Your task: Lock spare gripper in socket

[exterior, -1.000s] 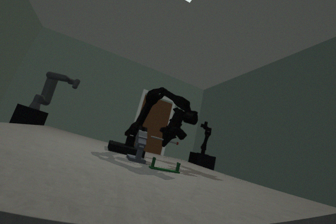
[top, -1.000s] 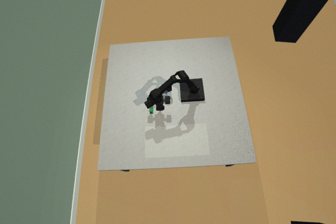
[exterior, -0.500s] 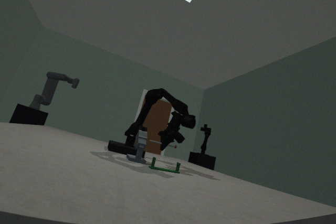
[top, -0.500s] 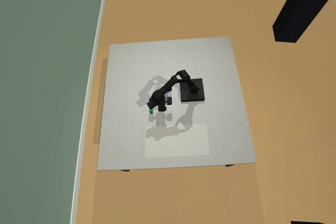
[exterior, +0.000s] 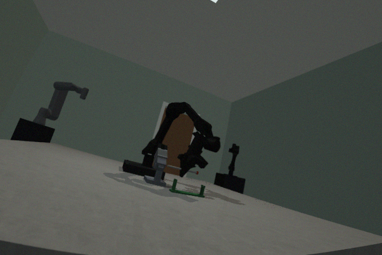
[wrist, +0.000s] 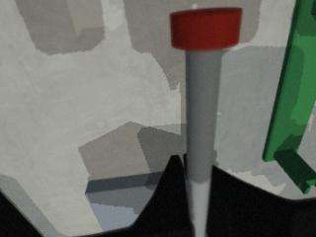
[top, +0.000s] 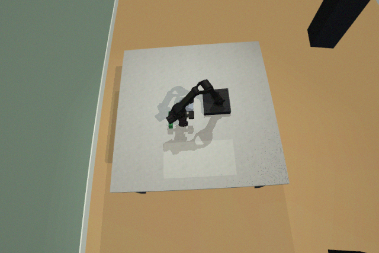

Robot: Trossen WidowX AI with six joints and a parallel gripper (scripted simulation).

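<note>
My gripper (exterior: 182, 172) (wrist: 181, 161) is shut on the lock pin (exterior: 191, 171) (wrist: 201, 104), a grey rod with a red head. The pin is held above the table, nearly level in the exterior view. Its far end appears beside the grey-blue mount (exterior: 159, 163) (wrist: 118, 207); whether it touches or enters the socket cannot be told. A small dark part (exterior: 162, 146) shows at the mount's top; I cannot tell whether it is the spare gripper seated in the socket. The arm hides most of the mount in the top view.
A green cradle (top: 170, 126) (exterior: 188, 193) (wrist: 291, 99) with two uprights stands on the table (top: 140, 158) near the gripper, with nothing in it. The arm's black base plate (top: 226, 108) is on the other side of the mount. Other robots on black pedestals stand away from the table.
</note>
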